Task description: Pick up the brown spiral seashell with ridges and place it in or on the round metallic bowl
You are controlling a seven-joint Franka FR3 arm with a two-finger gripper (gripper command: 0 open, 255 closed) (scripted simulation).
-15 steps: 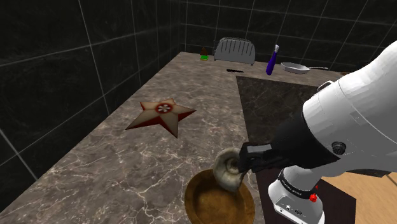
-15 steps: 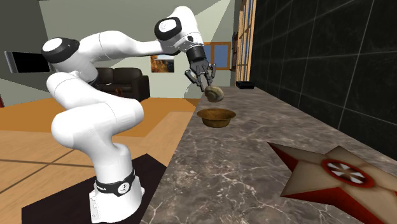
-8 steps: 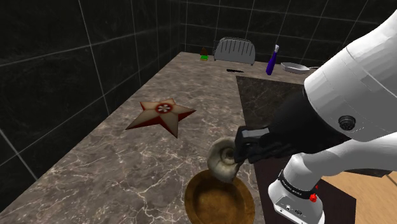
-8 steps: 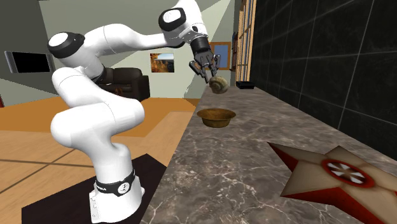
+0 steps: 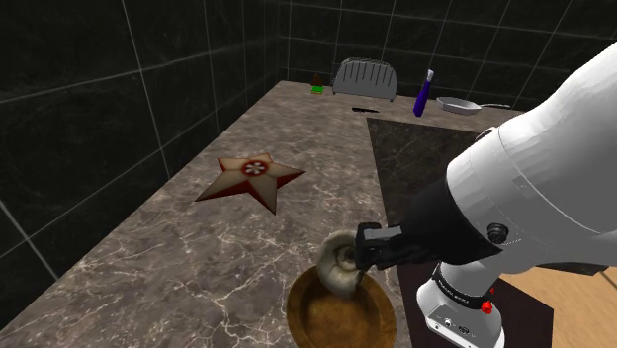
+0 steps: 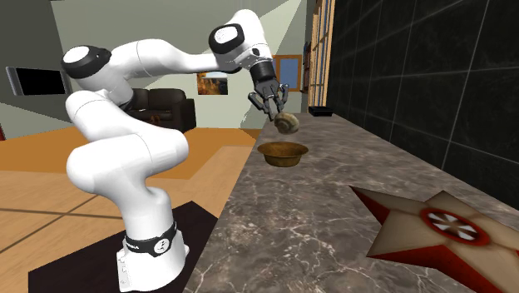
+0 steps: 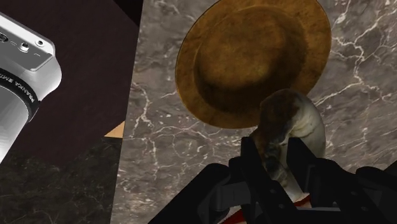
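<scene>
Lower than half a second ago, the gripper (image 6: 277,109) has come down with the seashell (image 6: 289,124), and the two now hang closer over the bowl (image 6: 282,153), a little above the middle of the second exterior view. A clear gap shows between shell and bowl there, so the shell is in the air and touches nothing but the claw.

From the wrist, the two black fingers (image 7: 254,153) pinch the shell from either side. It is a pale, ridged spiral mottled with brown. Beyond it the round, bronze-brown bowl sits upright on the veined marble counter (image 7: 159,146), part of its rim hidden behind the shell.

At the bottom middle of the shoulder view the shell overlaps the bowl's far rim, with the white arm (image 5: 554,168) reaching in from the right. A red and tan star-shaped piece (image 5: 252,176) lies flat on the counter left of centre, well apart from the bowl. Far back, at the upper middle, stand a grey toaster (image 5: 365,77), a purple bottle (image 5: 423,96) and a small pan (image 5: 457,104).
</scene>
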